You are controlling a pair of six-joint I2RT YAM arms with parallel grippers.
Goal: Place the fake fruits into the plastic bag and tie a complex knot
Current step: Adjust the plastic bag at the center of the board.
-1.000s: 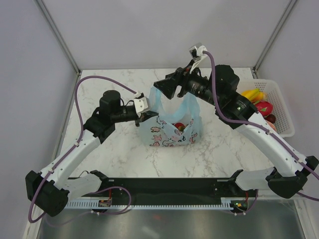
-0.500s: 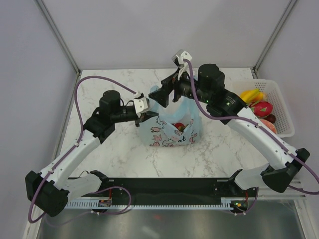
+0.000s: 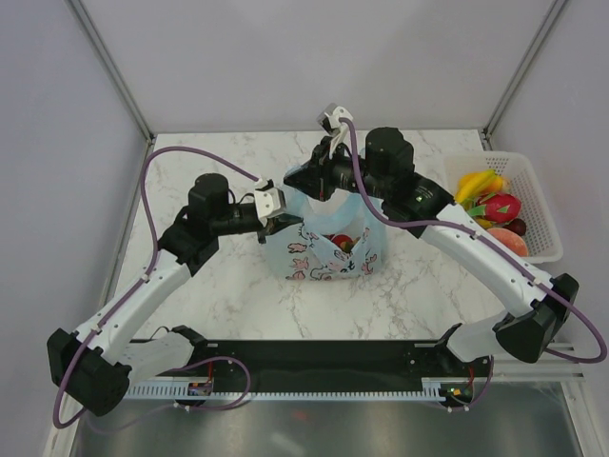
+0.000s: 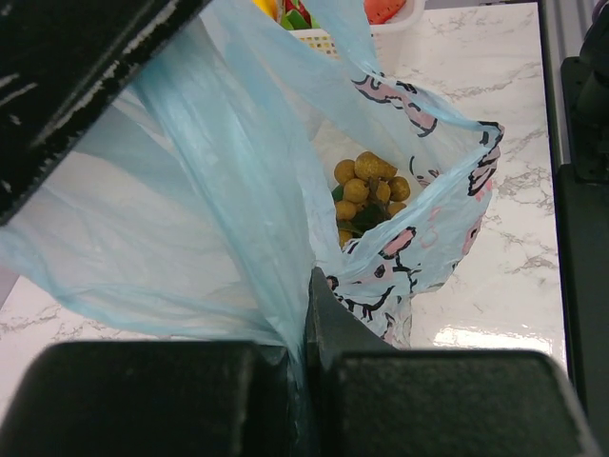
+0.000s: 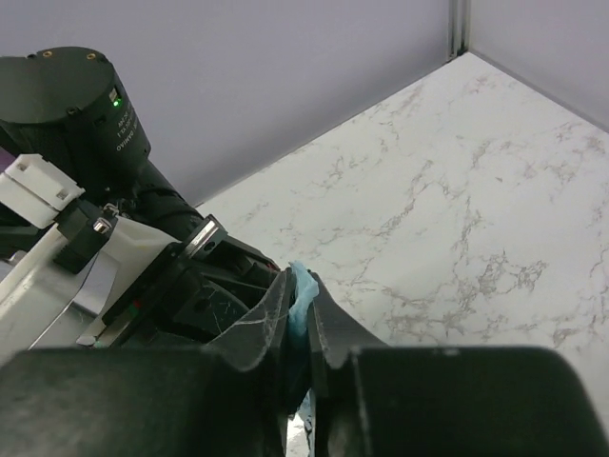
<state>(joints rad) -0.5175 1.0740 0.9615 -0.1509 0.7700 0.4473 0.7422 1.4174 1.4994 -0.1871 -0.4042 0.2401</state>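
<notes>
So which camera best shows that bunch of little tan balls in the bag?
The left wrist view: it looks straight into the open bag, with the tan bunch clear inside. The top view shows only a red fruit in the mouth; the right wrist view shows just a blue scrap of bag.

White mesh basket (image 3: pixel 545 217) at right, marble tabletop (image 3: pixel 224 290), grey walls (image 3: pixel 314 57)

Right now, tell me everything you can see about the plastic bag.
The plastic bag is thin, translucent light-blue film with a white panel of pink doodles. It stands on the marble table, mouth open upward. The left claw pinches one edge of the film, the right claw another strip. Inside lie a tan fruit cluster and a red fruit.
</notes>
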